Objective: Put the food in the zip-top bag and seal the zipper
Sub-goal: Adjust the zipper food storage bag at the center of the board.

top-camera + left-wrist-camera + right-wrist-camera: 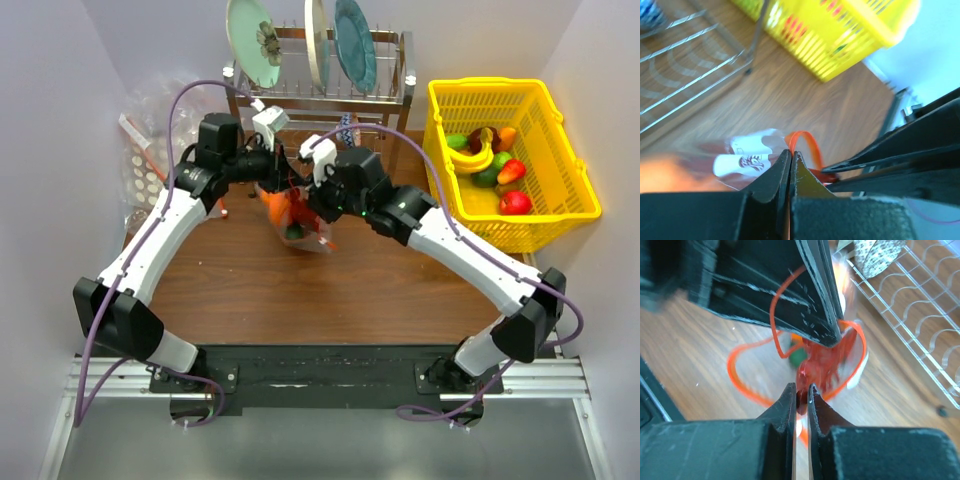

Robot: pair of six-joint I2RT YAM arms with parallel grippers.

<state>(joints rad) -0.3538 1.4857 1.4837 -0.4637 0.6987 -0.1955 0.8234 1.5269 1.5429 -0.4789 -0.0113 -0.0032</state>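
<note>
Left gripper (791, 153): we saw it clamped tight on the bag (747, 154) at its top edge.
Right gripper (801, 388): we saw it pinching the bag too.
Inside: lobster (822, 364), green fruit (799, 356).

Basket (485, 85) yellow, table (300, 290) brown wood-grain, plates pale green (250, 40) and teal (355, 40). Bag (747, 157) clear, white label band with red print. Lobster (820, 365) glossy red, round orange (272, 205) orange, small fruit (799, 356) dark green.
</note>
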